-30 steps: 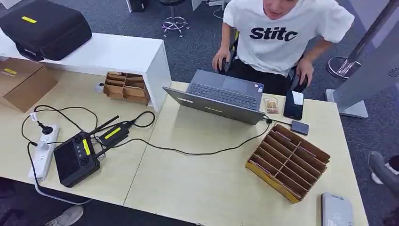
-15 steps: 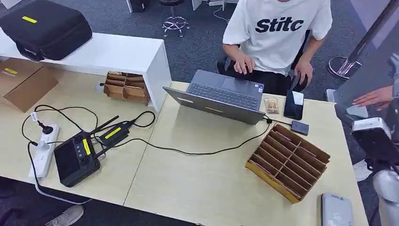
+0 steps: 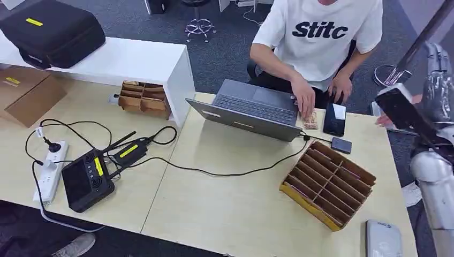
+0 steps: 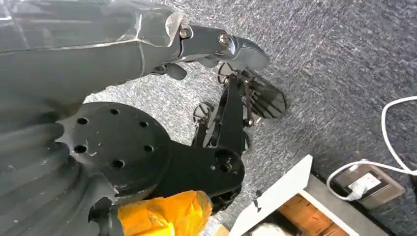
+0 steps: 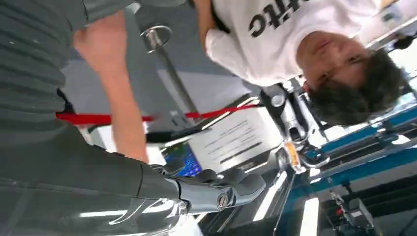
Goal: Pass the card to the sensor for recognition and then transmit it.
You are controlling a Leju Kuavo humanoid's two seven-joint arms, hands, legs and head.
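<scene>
Nearest, a pale grey flat card reader (image 3: 383, 239) lies at the light wooden table's (image 3: 235, 209) front right corner, just before a yellow-brown slotted cardboard rack (image 3: 327, 183). Further right, the raised right hand (image 3: 436, 96) hangs beside the table; whether it grips anything, I cannot tell, nor where the card is. Beyond, a person in a white printed T-shirt (image 3: 319, 37) reaches for a small packet beside an open grey laptop (image 3: 247, 110).

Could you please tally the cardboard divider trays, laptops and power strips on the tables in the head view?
Cardboard divider trays: 2
Laptop: 1
Power strip: 1
Total: 4
</scene>
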